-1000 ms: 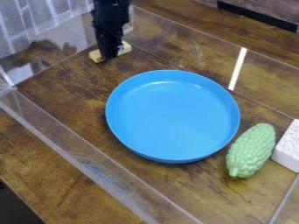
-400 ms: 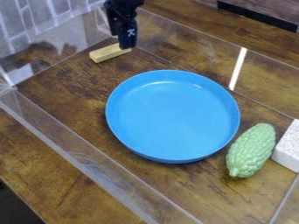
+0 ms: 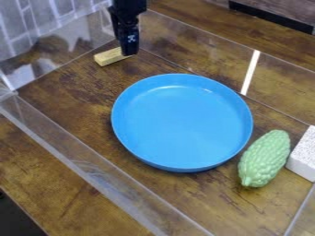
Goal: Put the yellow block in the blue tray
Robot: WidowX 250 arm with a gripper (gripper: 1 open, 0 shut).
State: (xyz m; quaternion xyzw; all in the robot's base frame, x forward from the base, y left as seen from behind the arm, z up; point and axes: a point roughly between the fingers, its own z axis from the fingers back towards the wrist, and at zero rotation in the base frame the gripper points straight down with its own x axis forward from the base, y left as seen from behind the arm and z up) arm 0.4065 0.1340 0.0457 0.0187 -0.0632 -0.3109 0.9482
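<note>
The dark hand [image 3: 128, 46] has shifted slightly left and lower since the last frame, while the yellow block [image 3: 110, 56] lies in the same spot. The block rests on the counter [image 3: 62, 97] at the far left, outside the blue tray [image 3: 182, 123]; whether the hand is spread or pressed together, I cannot tell.

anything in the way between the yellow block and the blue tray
Nothing visible stands between the yellow block and the blue tray, only bare wood; the green bumpy thing lies on the tray's far side from the block.
</note>
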